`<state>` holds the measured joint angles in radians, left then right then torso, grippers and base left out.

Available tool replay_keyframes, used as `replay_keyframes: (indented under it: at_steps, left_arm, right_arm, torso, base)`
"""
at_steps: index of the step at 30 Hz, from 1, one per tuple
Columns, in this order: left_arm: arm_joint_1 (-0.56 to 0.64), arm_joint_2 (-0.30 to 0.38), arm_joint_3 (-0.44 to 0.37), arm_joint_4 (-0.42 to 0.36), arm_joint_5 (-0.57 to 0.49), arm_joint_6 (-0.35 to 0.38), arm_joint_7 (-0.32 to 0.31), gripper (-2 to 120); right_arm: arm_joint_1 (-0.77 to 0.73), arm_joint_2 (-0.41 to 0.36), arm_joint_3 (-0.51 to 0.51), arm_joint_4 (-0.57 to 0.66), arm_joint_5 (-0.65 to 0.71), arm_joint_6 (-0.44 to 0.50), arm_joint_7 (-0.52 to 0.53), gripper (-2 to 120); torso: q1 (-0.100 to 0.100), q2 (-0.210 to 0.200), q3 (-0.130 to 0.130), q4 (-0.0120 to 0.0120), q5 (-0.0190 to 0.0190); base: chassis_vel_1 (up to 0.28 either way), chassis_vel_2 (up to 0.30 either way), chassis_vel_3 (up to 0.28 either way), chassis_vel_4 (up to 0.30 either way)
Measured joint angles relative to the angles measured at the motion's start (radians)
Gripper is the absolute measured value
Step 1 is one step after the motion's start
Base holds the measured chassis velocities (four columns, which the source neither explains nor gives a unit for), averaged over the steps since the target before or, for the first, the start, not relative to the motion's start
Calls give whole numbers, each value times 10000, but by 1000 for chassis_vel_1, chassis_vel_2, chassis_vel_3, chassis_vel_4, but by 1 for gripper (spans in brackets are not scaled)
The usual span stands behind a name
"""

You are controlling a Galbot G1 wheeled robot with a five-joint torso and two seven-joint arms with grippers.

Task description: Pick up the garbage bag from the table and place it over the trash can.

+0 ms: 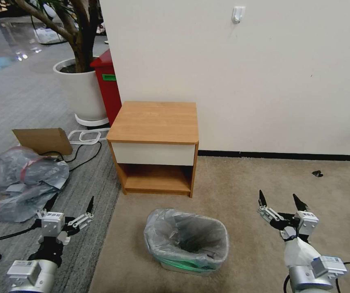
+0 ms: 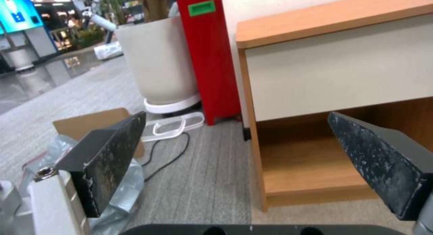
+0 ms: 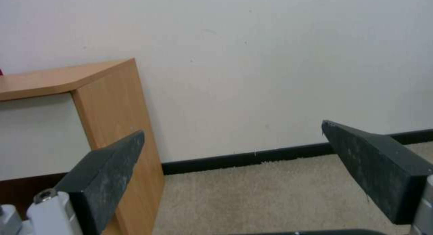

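The trash can (image 1: pixel 189 266) is placed on the beige carpet (image 1: pixel 244 183), in front of the table (image 1: pixel 154 122). It is lined with the garbage bag (image 1: pixel 183 234); the grey plastic is folded over the rim on all sides, and inside the bag nothing is seen. The top of the table is bare, and its lower shelf too. To the left of the table, a red bin (image 1: pixel 107 87) and a white plant pot (image 1: pixel 81 91) with a tree are seen against the wall. A heap of grey bags (image 1: pixel 26 185) is lying on the grey floor beside a piece of cardboard (image 1: pixel 44 140).

The left gripper (image 1: pixel 71 203) is held low to the left of the trash can, apart from it, with its fingers spread wide and nothing between them. The right gripper (image 1: pixel 280 199) is held to the right of the trash can, also spread wide and holding nothing. The garbage bag is between the two grippers and is touched by neither.
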<state>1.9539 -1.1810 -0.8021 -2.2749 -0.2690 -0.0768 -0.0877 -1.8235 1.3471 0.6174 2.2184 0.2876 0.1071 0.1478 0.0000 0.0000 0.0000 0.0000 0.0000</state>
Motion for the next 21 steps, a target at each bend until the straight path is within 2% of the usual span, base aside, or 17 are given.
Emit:
replay_keyframes:
  at_steps: [21]
  left_arm:
    - [-15,4,24,4,-23,25,-27,100]
  right_arm:
    - [11,-11,-18,5,0,-24,23,100]
  torso:
    - [0,0,0,0,0]
  base:
    - [0,0,0,0]
